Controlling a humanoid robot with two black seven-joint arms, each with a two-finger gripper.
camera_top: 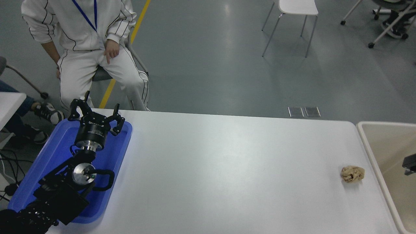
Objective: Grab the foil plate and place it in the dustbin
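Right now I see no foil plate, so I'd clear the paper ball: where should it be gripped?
Pinch the paper ball across its middle, coming straight down from above. It is a small lumpy wad lying free on the table, with no handle or edge, and the bin is close on its right.

I'm looking into what reads as a robotics lab or test hall: a smooth grey floor (pixel 211 65) with a yellow line (pixel 130 39) painted across it, a plain white table (pixel 227 169) as my workbench, a bare white chair (pixel 297 8) and wheeled chair bases (pixel 386 26) standing about, and a person (pixel 87 39) in a white tracksuit with a blue lanyard seated nearby.
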